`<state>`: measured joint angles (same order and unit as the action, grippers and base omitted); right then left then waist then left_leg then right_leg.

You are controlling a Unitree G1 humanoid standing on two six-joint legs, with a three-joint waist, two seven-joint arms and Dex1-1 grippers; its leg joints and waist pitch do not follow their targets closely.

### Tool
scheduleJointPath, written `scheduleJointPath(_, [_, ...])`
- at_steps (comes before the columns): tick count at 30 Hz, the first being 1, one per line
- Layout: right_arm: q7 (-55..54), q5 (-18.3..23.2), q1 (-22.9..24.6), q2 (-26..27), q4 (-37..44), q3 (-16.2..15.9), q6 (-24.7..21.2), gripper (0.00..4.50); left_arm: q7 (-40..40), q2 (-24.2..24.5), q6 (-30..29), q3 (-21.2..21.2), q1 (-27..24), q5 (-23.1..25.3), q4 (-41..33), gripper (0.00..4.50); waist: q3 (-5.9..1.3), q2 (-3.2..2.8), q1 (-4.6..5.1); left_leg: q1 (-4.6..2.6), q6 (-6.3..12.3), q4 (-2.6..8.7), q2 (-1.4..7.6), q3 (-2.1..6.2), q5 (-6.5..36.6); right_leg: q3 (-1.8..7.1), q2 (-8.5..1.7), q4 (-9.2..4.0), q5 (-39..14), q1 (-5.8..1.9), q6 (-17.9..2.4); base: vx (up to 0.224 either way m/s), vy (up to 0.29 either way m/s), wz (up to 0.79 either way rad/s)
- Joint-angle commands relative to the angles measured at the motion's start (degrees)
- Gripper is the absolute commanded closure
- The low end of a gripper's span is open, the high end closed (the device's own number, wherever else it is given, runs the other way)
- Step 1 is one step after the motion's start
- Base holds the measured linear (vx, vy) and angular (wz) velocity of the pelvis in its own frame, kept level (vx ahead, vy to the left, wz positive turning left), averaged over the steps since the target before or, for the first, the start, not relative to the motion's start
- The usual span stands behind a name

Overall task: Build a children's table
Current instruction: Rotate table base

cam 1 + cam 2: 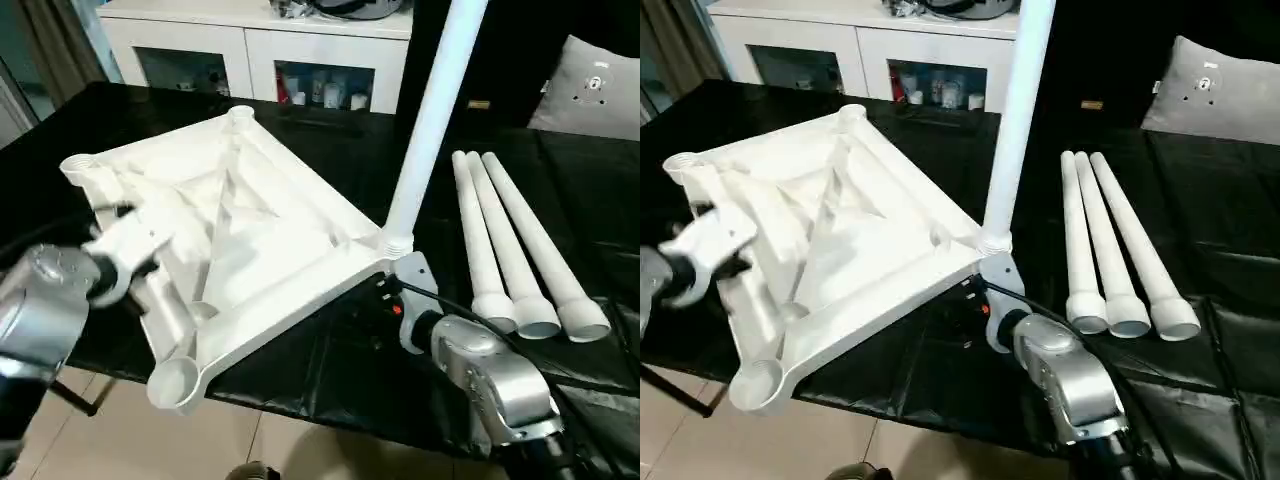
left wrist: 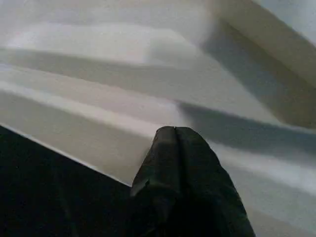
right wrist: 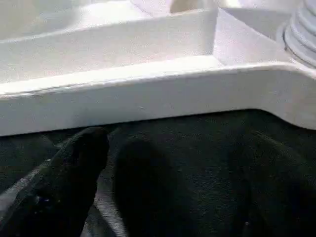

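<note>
Three loose legs (image 1: 515,240) lie right of the upturned tabletop (image 1: 240,230); a cabinet (image 1: 250,50) stands beyond. The left gripper (image 2: 174,136), pinched closed and empty, hovers over the ribs. The right wrist view shows one finger (image 3: 74,168) of the wide-open, empty right gripper near the rim.

From the head we look forward and down over our two silver forearms: the left eye and right eye views sit slightly apart and share nearly the same scene, the upturned children's table (image 1: 250,230) on the black tabletop (image 1: 590,200), three loose legs (image 1: 515,250) to the right and a white cabinet (image 1: 250,50) beyond. The right eye's picture shows everything shifted a little leftward. Our left wrist camera looks along its own pressed-together fingers (image 2: 175,163), very close to a white ribbed surface at the tabletop's edge. Our right wrist camera looks along one dark finger (image 3: 74,168), close to the children's table's rim, a part the head views also show.
</note>
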<state>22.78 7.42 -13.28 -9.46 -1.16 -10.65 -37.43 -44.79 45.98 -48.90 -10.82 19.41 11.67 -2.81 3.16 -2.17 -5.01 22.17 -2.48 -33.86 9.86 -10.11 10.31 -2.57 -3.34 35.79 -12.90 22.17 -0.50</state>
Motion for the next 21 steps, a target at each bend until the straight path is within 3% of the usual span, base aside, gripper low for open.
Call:
scheduleJointPath(1, [-0.31, -0.26, -0.96, 0.48, -0.67, -0.17, 0.65, 0.0, -0.91, 1.48, -0.76, -0.98, -0.23, 1.01, -1.33, 4.44, -3.37, -0.47, 0.12, -1.42, -2.22, 4.45, 3.0, 1.53, 10.62, 2.91, -4.73, -4.06, -5.13, -1.67, -10.62, 0.0, 0.0, 0.0])
scheduleJointPath(4, [-0.79, -0.44, -2.37, 1.19, -3.35, -0.32, 1.95, 0.0, -5.4, 3.12, -1.63, -3.38, -1.85, -1.28, -4.18, 4.44, -3.32, -0.62, 0.15, -1.61, -2.53, 4.57, 3.06, 1.56, 12.04, 2.95, -4.77, -4.27, -7.31, -1.56, -10.69, 0.0, 0.0, 0.0])
scheduleJointPath(8, [-1.34, -0.55, -4.41, 2.34, -7.8, 0.21, 3.78, 0.0, -13.06, 5.01, -0.46, -6.44, -4.65, -6.01, -10.54, 4.44, -3.45, -0.89, 0.16, -1.68, -3.1, 4.54, 3.09, 1.61, 11.95, 2.9, -4.81, -4.01, -5.82, -1.51, -11.44, 0.0, 0.0, 0.0])
scheduleJointPath(9, [-1.53, -0.95, -5.35, 2.61, -9.62, 0.4, 4.66, 0.0, -15.48, 3.27, -0.55, -6.58, -4.99, -9.79, -12.86, 4.44, -3.4, -0.72, 0.19, -1.66, -3.18, 4.49, 3.03, 1.46, 11.97, 2.91, -4.66, -3.95, -5.29, -1.54, -11.67, 0.0, 0.0, 0.0])
scheduleJointPath(13, [-1.47, -1.25, -5.88, 2.73, -10.6, 0.65, 5.12, 0.0, -16.29, 1.99, 0.41, -7.02, -4.64, -11.27, -13.72, 4.44, -3.29, -0.58, 0.2, -1.63, -3.35, 4.5, 2.95, 1.42, 12.82, 2.96, -4.69, -4.04, -6.85, -1.77, -11.48, 0.0, 0.0, 0.0])
scheduleJointPath(16, [-1.62, -1.58, -7.01, 2.34, -12.57, 0.96, 6.31, 0.0, -17.45, -4.13, 3.71, -8.65, -2.09, -14.42, -13.76, 4.44, -3.39, -0.55, 0.24, -1.67, -3.15, 4.38, 2.89, 1.34, 11.86, 2.97, -4.63, -4.13, -6.88, -1.86, -11.1, 0.0, 0.0, 0.0])
scheduleJointPath(20, [-1.82, -1.87, -7.22, 1.85, -12.9, 1.32, 6.79, 0.0, -17.04, -8.74, 5.79, -10.07, 0.17, -15.67, -11.62, 4.44, -3.57, -0.55, 0.31, -1.39, -2.95, 4.12, 2.72, 1.34, 10.24, 2.91, -4.56, -3.85, -4.82, -2.2, -11.23, 0.0, 0.0, 0.0])
scheduleJointPath(21, [-1.77, -1.9, -7.2, 1.7, -12.87, 1.47, 6.84, 0.0, -16.94, -9.95, 6.34, -10.38, 0.69, -15.95, -10.89, 4.44, -3.59, -0.25, 0.55, -1.24, -2.67, 4.06, 2.64, 1.29, 9.76, 2.88, -4.5, -3.91, -4.15, -2.39, -11.16, 0.0, 0.0, 0.0])
